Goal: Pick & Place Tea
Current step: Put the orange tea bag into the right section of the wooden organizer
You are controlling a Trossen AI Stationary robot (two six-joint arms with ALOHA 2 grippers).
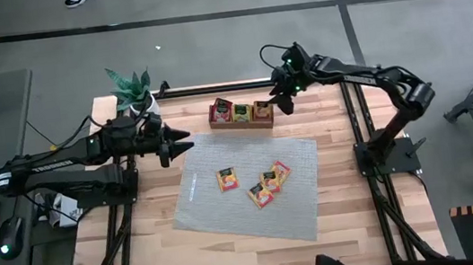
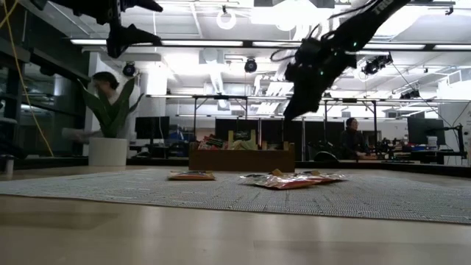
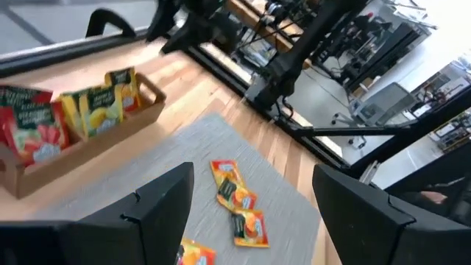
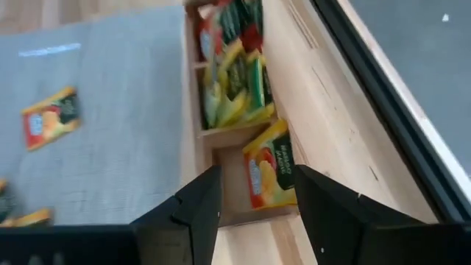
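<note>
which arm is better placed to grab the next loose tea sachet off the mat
Probably the left. The left gripper hangs open at the mat's edge, near the lone orange sachet. The right gripper is open above the tray, farther from the loose sachets.

Both arms are dark, nearly black, built of slim tubular links joined by thicker rounded joints. The left arm (image 1: 59, 161) carries pale lettering along its long link, too small to read, and a thin cable trails off near its base. The right arm (image 1: 365, 71) shows a small green light near its wrist, and dark cables loop beside that wrist in the low view. The left gripper (image 3: 250, 213) has two broad, matte black fingers with angular, faceted edges. The right gripper (image 4: 254, 213) has the same black wedge-shaped fingers.
</note>
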